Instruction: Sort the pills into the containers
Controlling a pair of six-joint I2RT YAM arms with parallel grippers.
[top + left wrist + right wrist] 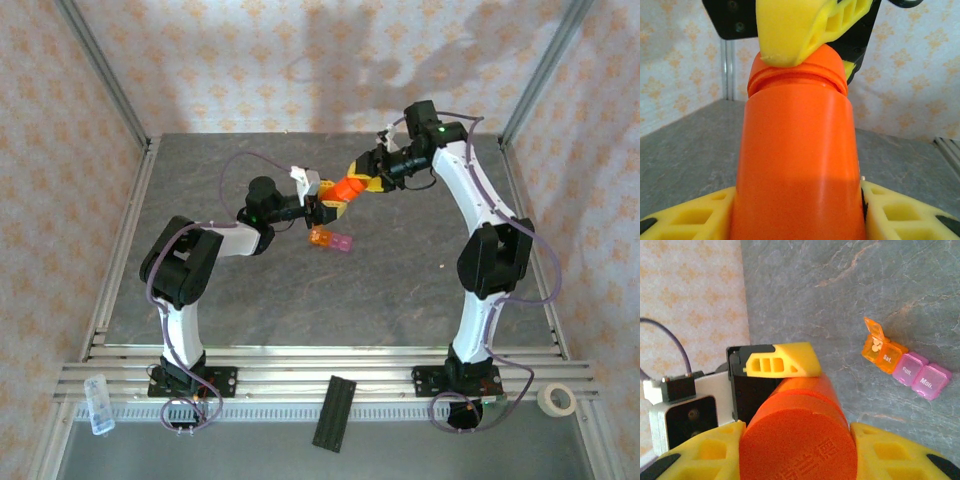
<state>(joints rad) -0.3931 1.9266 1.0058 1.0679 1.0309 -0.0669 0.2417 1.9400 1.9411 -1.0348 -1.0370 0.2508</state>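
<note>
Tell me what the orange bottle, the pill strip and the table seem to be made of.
Bottle: probably plastic, opaque orange, smooth with a soft sheen; moulded ridges ring its neck. Strip: translucent glossy plastic; light glows through its orange and pink cells. Table: grey, matt, veined like stone, perhaps only a printed laminate.

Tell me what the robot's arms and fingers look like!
The left arm and the right arm are white tubes with chunky black joints, standing on black bases. Thin purple cables loop alongside each one, and a tiny green light glows near each wrist. The fingers are bright yellow plastic with little slot-shaped holes, mounted on black blocks.
</note>
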